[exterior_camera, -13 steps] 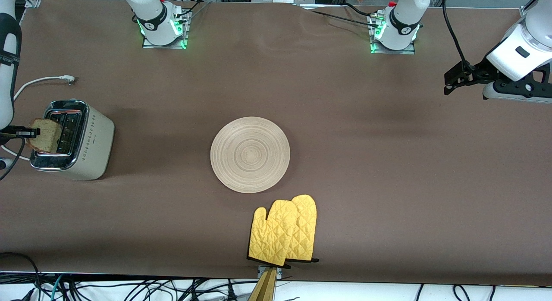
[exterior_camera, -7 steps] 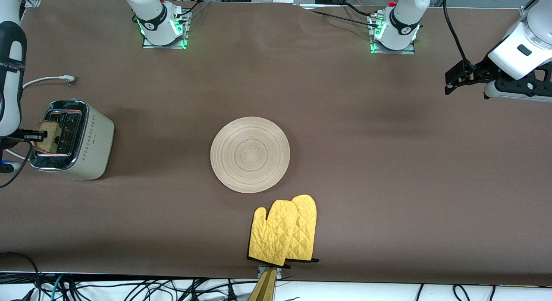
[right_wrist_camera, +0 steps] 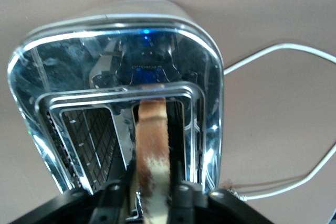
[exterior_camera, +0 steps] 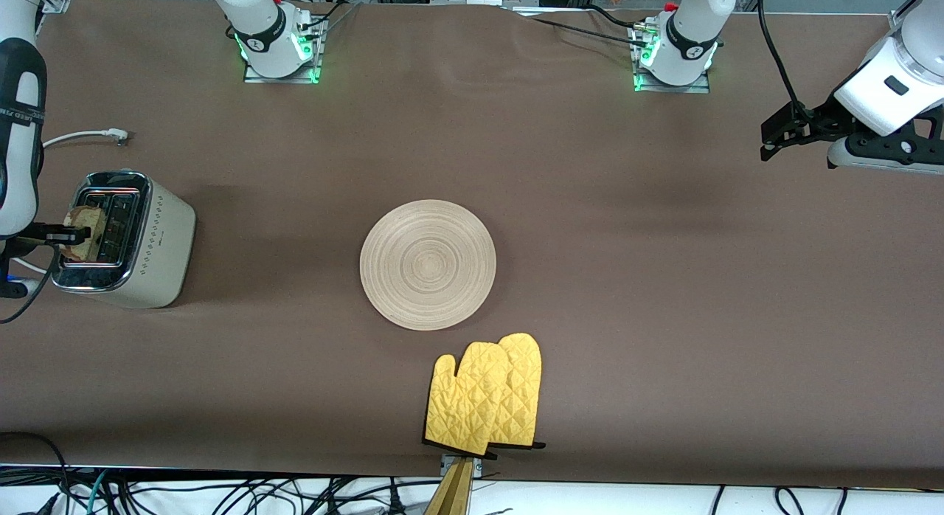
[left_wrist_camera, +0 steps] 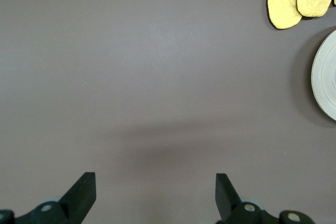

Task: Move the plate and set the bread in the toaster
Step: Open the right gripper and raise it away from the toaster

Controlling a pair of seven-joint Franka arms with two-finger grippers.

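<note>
R gripper (exterior_camera: 63, 234) sits over the toaster (exterior_camera: 140, 242) at the right arm's end, jaws loosely either side of the bread (right_wrist_camera: 152, 150); can't tell if they still pinch it. Bread stands on edge, mostly sticking up out of a slot. L gripper (left_wrist_camera: 155, 198) waits high over bare brown surface (exterior_camera: 664, 279), jaws wide, holding nothing. Plate (exterior_camera: 428, 264) mid-surface; yellow mitts (exterior_camera: 487, 397) nearer cam.

light: even, bright overhead | shadows: soft, beside toaster (exterior_camera: 129, 238) toward plate (exterior_camera: 428, 265); faint band on table (left_wrist_camera: 157, 51) in left wrist view | glare: toaster's chrome top mirrors a blue glow | blur: bread (right_wrist_camera: 152, 150) soft close to the lens | base LEDs: green
</note>
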